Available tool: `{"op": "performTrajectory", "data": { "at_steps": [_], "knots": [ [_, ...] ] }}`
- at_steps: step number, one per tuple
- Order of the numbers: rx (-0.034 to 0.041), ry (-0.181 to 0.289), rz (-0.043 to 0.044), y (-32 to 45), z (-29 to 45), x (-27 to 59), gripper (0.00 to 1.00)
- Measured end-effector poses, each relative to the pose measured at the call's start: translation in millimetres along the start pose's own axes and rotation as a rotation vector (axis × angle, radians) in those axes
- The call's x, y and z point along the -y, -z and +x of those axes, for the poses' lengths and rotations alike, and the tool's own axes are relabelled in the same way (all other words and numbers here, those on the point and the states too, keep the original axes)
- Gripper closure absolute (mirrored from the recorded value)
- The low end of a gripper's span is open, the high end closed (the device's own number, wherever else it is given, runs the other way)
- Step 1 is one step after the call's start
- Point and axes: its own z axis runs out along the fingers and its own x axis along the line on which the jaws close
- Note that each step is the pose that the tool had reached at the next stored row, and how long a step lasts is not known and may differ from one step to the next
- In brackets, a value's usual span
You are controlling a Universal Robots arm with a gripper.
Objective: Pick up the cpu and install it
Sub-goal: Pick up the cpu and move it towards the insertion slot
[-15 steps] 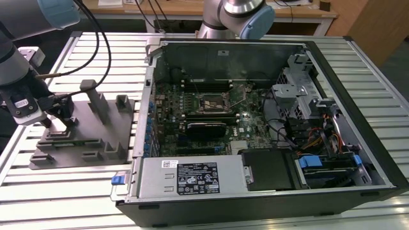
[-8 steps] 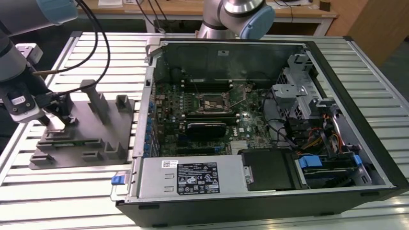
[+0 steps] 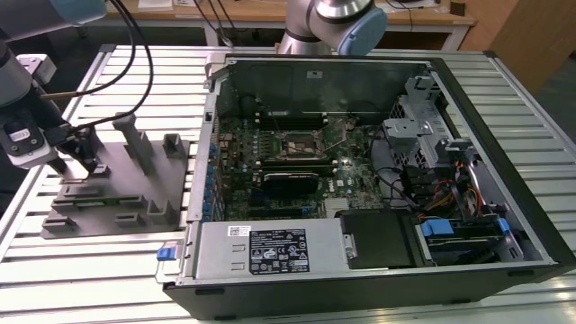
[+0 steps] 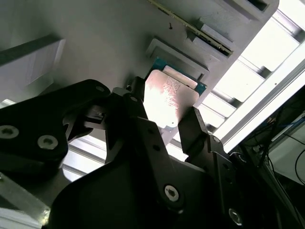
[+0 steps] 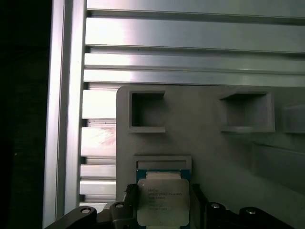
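Note:
The cpu, a thin square chip with a pale silver top and a green edge, is held above a shallow recess of the grey fixture. My gripper straddles it, one dark finger pressed against each side edge. The second wrist view shows the same: the cpu sits between the two black fingers of the gripper, raised above its recess. In the exterior view the gripper stands low over the fixture at the exterior view's left. The dark socket sits on the motherboard inside the open computer case.
The open computer case takes up the middle and the exterior view's right of the slatted aluminium table. Upright posts rise from the fixture close to the gripper. Cables hang from the arm above. A second robot base stands behind the case.

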Motion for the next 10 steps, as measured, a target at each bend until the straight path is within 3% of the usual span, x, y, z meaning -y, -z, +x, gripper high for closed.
{"op": "performTrajectory", "data": {
  "at_steps": [10],
  "knots": [
    [0.0,0.0,-0.0001,10.8,-0.3,-0.5,0.47]
  ]
}}
